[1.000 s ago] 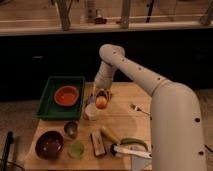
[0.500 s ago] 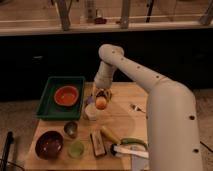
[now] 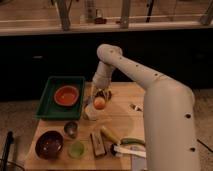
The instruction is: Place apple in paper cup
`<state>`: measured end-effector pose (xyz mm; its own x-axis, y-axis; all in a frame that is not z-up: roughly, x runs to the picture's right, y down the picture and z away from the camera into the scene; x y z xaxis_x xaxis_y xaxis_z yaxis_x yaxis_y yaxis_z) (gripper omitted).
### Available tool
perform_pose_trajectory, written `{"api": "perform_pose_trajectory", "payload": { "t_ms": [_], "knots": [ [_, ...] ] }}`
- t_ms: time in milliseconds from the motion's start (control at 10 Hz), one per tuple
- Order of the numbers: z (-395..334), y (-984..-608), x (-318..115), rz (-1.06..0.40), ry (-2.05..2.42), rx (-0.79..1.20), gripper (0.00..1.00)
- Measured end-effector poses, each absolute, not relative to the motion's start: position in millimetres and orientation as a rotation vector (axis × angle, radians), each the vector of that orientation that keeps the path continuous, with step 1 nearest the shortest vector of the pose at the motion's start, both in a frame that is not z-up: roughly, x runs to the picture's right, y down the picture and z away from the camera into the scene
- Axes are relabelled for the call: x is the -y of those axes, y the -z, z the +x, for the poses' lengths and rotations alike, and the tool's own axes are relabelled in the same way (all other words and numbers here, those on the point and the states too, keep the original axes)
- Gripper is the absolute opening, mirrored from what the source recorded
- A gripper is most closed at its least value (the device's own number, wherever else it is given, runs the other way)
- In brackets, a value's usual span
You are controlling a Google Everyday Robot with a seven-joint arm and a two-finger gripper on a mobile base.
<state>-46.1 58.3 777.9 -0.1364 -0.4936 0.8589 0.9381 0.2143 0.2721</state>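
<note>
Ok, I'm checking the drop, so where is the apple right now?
The apple is held in the gripper near the middle of the camera view, just above the paper cup, with the green tray to the picture's left.

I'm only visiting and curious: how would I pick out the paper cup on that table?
On the wooden table, look just right of the green tray, under the gripper gripping the small orange-yellow apple. There stands the short white paper cup. Its neighbours, the shiny metal cup and the small green cup, are not white.
</note>
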Motion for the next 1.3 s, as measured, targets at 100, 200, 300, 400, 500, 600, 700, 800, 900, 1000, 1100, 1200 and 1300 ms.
{"api": "perform_pose_trajectory", "payload": {
  "t_ms": [100,200,300,400,500,600,700,800,900,1000,1100,1200,1300],
  "knots": [
    [-47.3,-778.3,-58.2,-0.529,1.343,1.103,0.0],
    [-47.6,-778.4,-57.9,-0.525,1.343,1.102,0.0],
    [-50.5,-778.8,-58.1,-0.517,1.345,1.104,0.0],
    [-52.8,-778.7,-57.9,-0.511,1.347,1.105,0.0],
    [-55.8,-778.8,-58.2,-0.506,1.351,1.108,0.0],
    [-59.4,-778.8,-57.8,-0.498,1.355,1.11,0.0],
    [-61.5,-778.5,-57.3,-0.494,1.359,1.113,0.0],
    [-63.6,-778.7,-56.4,-0.49,1.359,1.116,0.05],
    [-65.5,-779.2,-55.9,-0.49,1.36,1.121,0.13],
    [-69.4,-778.9,-56.0,-0.494,1.366,1.13,0.24],
    [-70.5,-778.6,-55.7,-0.492,1.368,1.139,0.35],
    [-69.8,-778.8,-55.5,-0.489,1.369,1.147,0.43],
    [-72.3,-779.0,-55.2,-0.486,1.374,1.159,0.55]
  ]
}}
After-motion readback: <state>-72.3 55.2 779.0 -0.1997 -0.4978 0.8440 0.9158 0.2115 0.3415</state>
